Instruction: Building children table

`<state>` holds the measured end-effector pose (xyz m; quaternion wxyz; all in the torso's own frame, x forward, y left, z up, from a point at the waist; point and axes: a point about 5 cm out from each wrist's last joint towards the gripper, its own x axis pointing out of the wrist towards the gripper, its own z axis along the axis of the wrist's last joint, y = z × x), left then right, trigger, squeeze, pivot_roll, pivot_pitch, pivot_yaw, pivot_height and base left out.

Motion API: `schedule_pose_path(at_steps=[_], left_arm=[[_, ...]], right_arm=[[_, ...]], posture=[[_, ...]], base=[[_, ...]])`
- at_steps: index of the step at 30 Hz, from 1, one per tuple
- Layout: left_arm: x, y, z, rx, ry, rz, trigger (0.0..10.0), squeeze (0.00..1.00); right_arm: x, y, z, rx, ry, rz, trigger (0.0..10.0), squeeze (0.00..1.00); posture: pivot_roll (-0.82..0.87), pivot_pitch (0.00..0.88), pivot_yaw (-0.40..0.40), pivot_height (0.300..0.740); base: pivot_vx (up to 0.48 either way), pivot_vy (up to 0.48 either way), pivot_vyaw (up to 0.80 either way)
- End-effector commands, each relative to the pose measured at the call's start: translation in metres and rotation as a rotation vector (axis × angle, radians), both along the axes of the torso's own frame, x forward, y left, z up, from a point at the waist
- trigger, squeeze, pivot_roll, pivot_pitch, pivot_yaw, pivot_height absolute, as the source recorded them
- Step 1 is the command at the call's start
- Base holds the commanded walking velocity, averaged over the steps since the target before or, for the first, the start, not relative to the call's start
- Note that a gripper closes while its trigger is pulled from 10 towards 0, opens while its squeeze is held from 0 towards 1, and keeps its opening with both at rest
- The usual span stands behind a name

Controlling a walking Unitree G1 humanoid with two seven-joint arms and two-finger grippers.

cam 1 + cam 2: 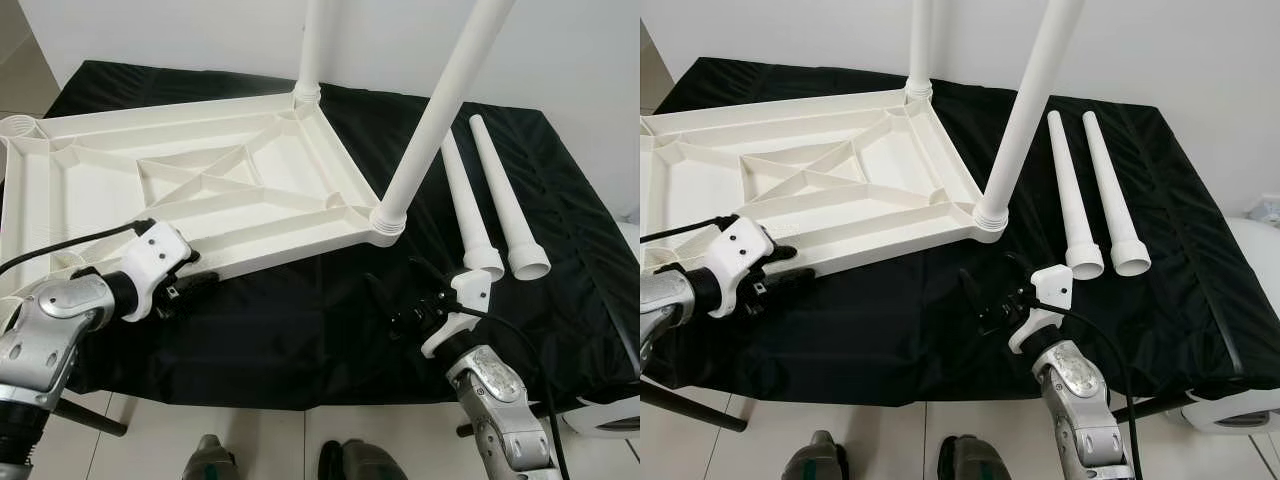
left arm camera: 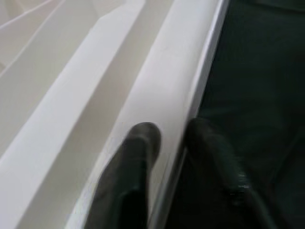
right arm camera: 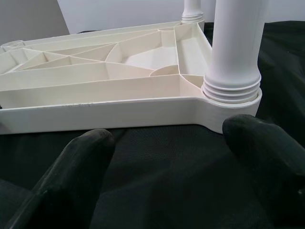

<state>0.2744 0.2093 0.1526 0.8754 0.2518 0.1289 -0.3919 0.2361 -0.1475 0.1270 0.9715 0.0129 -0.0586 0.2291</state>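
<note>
1. We see the white plastic tabletop [image 1: 190, 195] lying upside down on a black cloth [image 1: 320, 330] that covers the work surface, its ribbed underside facing up.
2. Two white legs stand upright in its corner sockets: the near fitted leg [image 1: 430, 120] rises from the corner closest to our right arm, and the far fitted leg [image 1: 312, 50] rises from the corner behind it.
3. Two loose legs [image 1: 490, 200] lie side by side on the cloth to the right of the tabletop, their wide open ends pointing toward us; the pair lies near the near fitted leg but does not touch it.
4. An empty threaded socket [image 1: 22, 127] shows at the far left corner of the tabletop.
5. Our left gripper [image 1: 200, 285] sits at the near long edge of the tabletop. In the left wrist view one finger [image 2: 138, 157] lies on the inner side of the rim and the other on the cloth side, so the fingers are closed upon the rim.
6. Our right gripper [image 1: 400, 300] hovers over the cloth just in front of the corner with the near fitted leg. In the right wrist view its fingers [image 3: 81, 162] stand wide apart, holding nothing, with that corner socket between and beyond them.
7. The robot's feet [image 1: 290, 462] show on the pale floor below the cloth's edge.
</note>
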Motion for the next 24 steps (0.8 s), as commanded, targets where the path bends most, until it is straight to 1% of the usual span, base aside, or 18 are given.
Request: schedule_pose_path(at_steps=[1,4,9,10,11,12,13,14,17,18,19,20,21,22,23,24], left_arm=[[0.000,0.001,0.000,0.002,-0.003,0.004,0.0,0.00],[-0.002,-0.001,0.000,0.007,0.007,-0.023,0.0,0.00],[-0.003,-0.003,-0.002,0.013,0.018,-0.031,0.0,0.00],[-0.004,-0.005,-0.004,0.011,0.028,-0.041,1.2,0.00],[-0.004,-0.005,-0.004,0.011,0.028,-0.041,1.2,0.00],[-0.005,-0.007,-0.006,0.010,0.034,-0.050,10.0,0.00],[-0.006,-0.011,-0.007,0.010,0.038,-0.058,10.0,0.00],[-0.006,-0.011,-0.007,0.010,0.038,-0.058,10.0,0.00],[-0.007,-0.029,-0.007,-0.049,0.051,-0.082,10.0,0.00],[-0.007,-0.029,-0.007,-0.049,0.051,-0.082,10.0,0.00],[-0.007,-0.039,-0.005,-0.084,0.044,-0.097,10.0,0.00],[-0.007,-0.039,-0.005,-0.084,0.044,-0.097,10.0,0.00],[-0.008,-0.051,-0.002,-0.128,0.041,-0.117,10.0,0.00],[-0.009,-0.059,0.001,-0.156,0.040,-0.131,10.0,0.00],[-0.009,-0.070,0.004,-0.194,0.033,-0.133,10.0,0.00],[-0.006,-0.083,0.009,-0.254,0.023,-0.114,10.0,0.00]], right_arm=[[-0.001,-0.002,0.001,-0.009,0.003,-0.003,10.0,0.00],[-0.001,-0.002,0.001,-0.009,0.003,-0.003,10.0,0.00],[-0.001,-0.003,0.001,-0.015,0.003,-0.006,10.0,0.00],[-0.001,-0.004,0.001,-0.019,0.002,-0.007,10.0,0.00],[-0.001,-0.004,0.001,-0.019,0.002,-0.007,10.0,0.00],[-0.001,-0.005,0.001,-0.021,0.002,-0.008,10.0,0.00],[-0.001,-0.005,0.001,-0.024,0.001,-0.009,10.0,0.00],[-0.001,-0.005,0.001,-0.024,0.001,-0.009,10.0,0.00],[0.000,-0.005,0.002,-0.026,-0.002,-0.012,10.0,0.00],[0.000,-0.005,0.002,-0.026,-0.002,-0.012,10.0,0.00],[0.000,-0.005,0.002,-0.027,-0.003,-0.013,10.0,0.00],[0.000,-0.005,0.002,-0.027,-0.003,-0.013,10.0,0.00],[0.001,-0.005,0.002,-0.027,-0.004,-0.014,10.0,0.00],[0.001,-0.005,0.003,-0.028,-0.004,-0.015,10.0,0.00],[0.002,-0.004,0.003,-0.028,-0.006,-0.016,10.0,0.00],[0.002,-0.004,0.003,-0.028,-0.008,-0.017,10.0,0.00]], posture=[[0.04,0.082,-0.050,0.740],[0.04,0.082,-0.049,0.740],[0.04,0.085,-0.046,0.740],[0.03,0.086,-0.044,0.740],[0.03,0.086,-0.044,0.740],[0.03,0.085,-0.044,0.740],[0.03,0.085,-0.043,0.740],[0.03,0.085,-0.043,0.740],[0.03,0.083,-0.042,0.740],[0.03,0.083,-0.042,0.740],[0.03,0.082,-0.041,0.740],[0.03,0.082,-0.041,0.740],[0.03,0.082,-0.038,0.740],[0.03,0.082,-0.038,0.740],[0.03,0.083,-0.037,0.740],[0.03,0.082,-0.034,0.740]], base=[[0.000,0.000,0.00],[0.000,0.000,0.00],[0.000,0.000,0.00],[0.000,0.000,0.00],[0.000,0.000,0.00],[0.000,0.000,0.00],[0.000,0.000,0.00],[0.000,0.000,0.00],[0.000,0.000,0.00],[0.000,0.000,0.00],[0.000,0.000,0.00],[0.000,0.000,0.00],[0.000,0.000,0.00],[0.000,0.000,0.00],[0.000,0.000,0.00],[0.000,0.000,0.00]])
